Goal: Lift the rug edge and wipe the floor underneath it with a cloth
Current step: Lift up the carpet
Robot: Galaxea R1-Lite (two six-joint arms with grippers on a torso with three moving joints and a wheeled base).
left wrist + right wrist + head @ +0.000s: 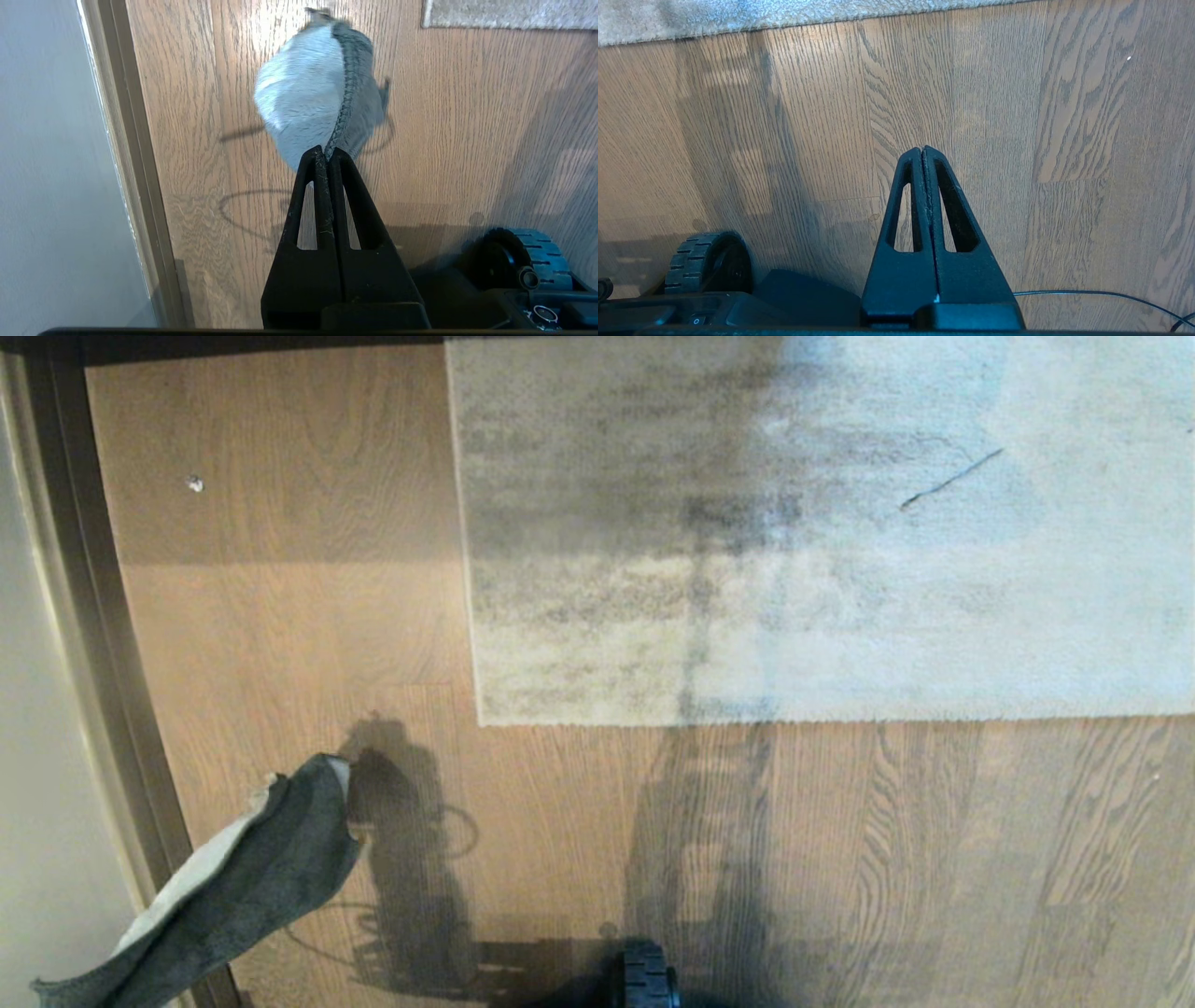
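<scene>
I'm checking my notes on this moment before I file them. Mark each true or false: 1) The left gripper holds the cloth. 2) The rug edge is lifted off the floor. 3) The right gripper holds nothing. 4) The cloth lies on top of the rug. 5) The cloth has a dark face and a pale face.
1) True: the left gripper is shut on the cloth.
2) False: the rug edge lies flat on the floor.
3) True: the right gripper is shut with nothing between its fingers, above bare floor.
4) False: the cloth hangs from the left gripper near the baseboard, apart from the rug.
5) True: one face is dark grey and the other off-white.
</scene>
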